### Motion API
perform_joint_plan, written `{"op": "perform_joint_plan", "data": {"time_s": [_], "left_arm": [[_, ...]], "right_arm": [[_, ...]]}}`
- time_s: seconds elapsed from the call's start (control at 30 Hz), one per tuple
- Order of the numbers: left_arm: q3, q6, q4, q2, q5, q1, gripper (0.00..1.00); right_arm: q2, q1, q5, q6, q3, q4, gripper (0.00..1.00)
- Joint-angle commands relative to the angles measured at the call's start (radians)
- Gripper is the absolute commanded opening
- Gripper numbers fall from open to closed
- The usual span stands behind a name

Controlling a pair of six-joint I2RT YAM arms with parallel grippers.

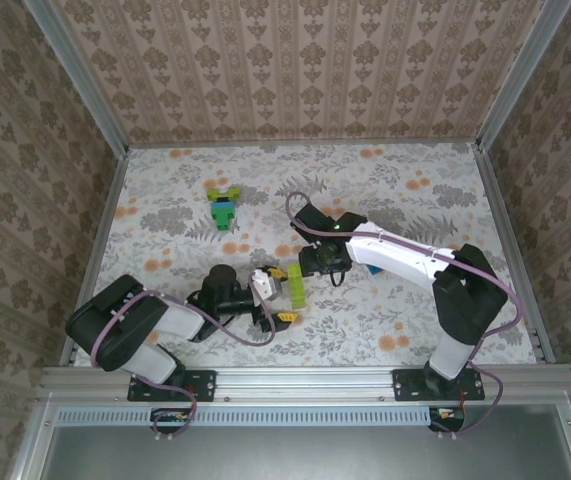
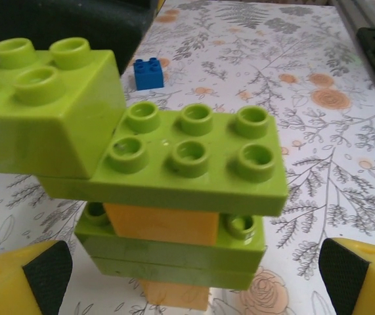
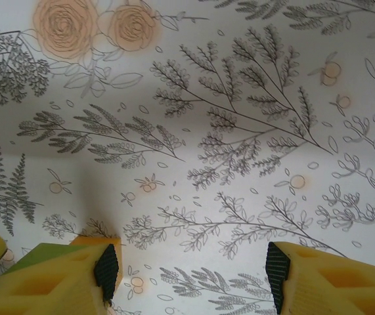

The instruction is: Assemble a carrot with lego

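Carrot [image 2: 194, 170] ungripped inside wide-open left end effector [image 2: 195, 275]; right end effector [image 3: 192, 272] half-open, empty, at two o'clock; close squarely.

Black-and-white arms [image 1: 405, 255] are carrying purple cables [image 1: 511, 296]; left hand [image 2: 194, 275] and right hand [image 3: 190, 269] are showing yellow fingers [image 2: 3, 289], black pads [image 3: 106, 269].

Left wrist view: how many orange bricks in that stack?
2. Upper orange brick sandwiched between lime bricks; lower orange brick beneath them, at the frame's bottom. Others may be hidden.
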Motion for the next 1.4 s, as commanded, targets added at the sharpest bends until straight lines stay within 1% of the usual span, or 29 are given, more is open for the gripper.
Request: {"op": "perform_joint_plan", "data": {"time_s": [0.0,0.27,0.47,0.8,0.9,0.97,1.07,1.13,1.23,1.37], "left_arm": [[0.027,-0.023,0.001,0.025,-0.038,0.012,1.00],[0.026,-0.043,0.021,0.035,-0.075,0.032,1.00],[0.030,-0.045,0.022,0.042,-0.076,0.037,1.00],[0.036,-0.048,0.017,0.045,-0.069,0.041,1.00],[0.037,-0.047,0.017,0.045,-0.069,0.042,1.00],[0.041,-0.044,0.019,0.046,-0.063,0.047,1.00],[0.061,-0.040,0.032,0.067,-0.027,0.076,1.00],[0.081,-0.042,0.046,0.090,0.031,0.106,1.00],[0.108,-0.034,0.055,0.123,0.119,0.135,1.00],[0.136,0.000,0.040,0.145,0.216,0.144,1.00]], "right_arm": [[0.022,-0.005,-0.015,-0.029,0.037,0.009,0.64],[0.053,-0.006,-0.032,-0.066,0.089,0.019,0.64],[0.080,-0.004,-0.046,-0.111,0.133,0.003,0.65],[0.102,-0.005,-0.052,-0.208,0.175,-0.029,0.69],[0.098,-0.005,-0.041,-0.216,0.180,-0.021,0.71],[0.090,-0.006,-0.002,-0.218,0.189,-0.024,0.73],[0.067,-0.027,0.052,-0.216,0.199,-0.049,0.75],[0.036,-0.051,0.067,-0.220,0.184,-0.061,0.76],[-0.038,-0.088,0.069,-0.228,0.120,-0.061,0.77],[-0.138,-0.135,0.057,-0.246,0.013,-0.063,0.78]]}}
